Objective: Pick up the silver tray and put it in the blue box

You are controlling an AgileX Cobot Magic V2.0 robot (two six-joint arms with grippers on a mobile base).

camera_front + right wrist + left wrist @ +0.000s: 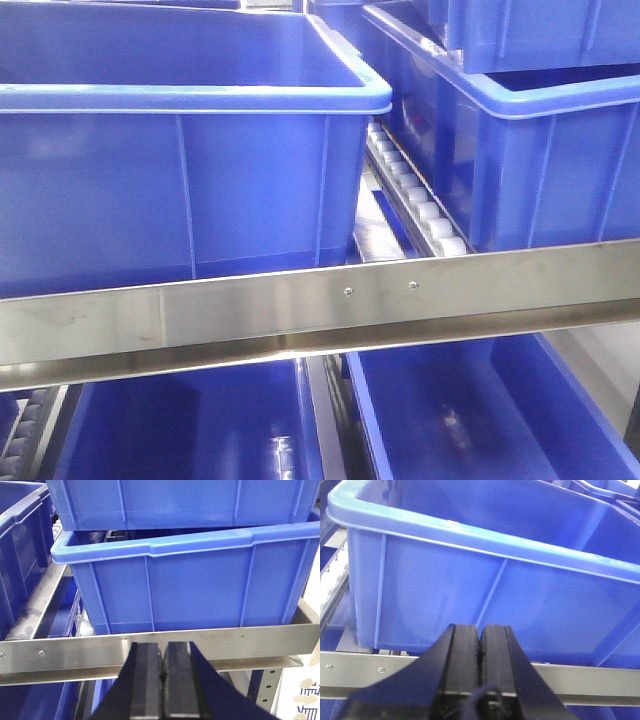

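Steel rack rail (320, 300) fronts blue box (180, 170).

A steel shelf rack (300, 310) with roller tracks (415, 200) is carrying blue plastic bins: one (180, 180) sitting at left, another (540, 160) at right with a further bin (180, 502) stacked on it. Lower-tier bins (470, 420) are showing beneath the front rail.

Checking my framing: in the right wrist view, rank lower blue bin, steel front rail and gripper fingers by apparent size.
1. lower blue bin
2. steel front rail
3. right gripper fingers, shut; close to the lens, so their true size is unsure.
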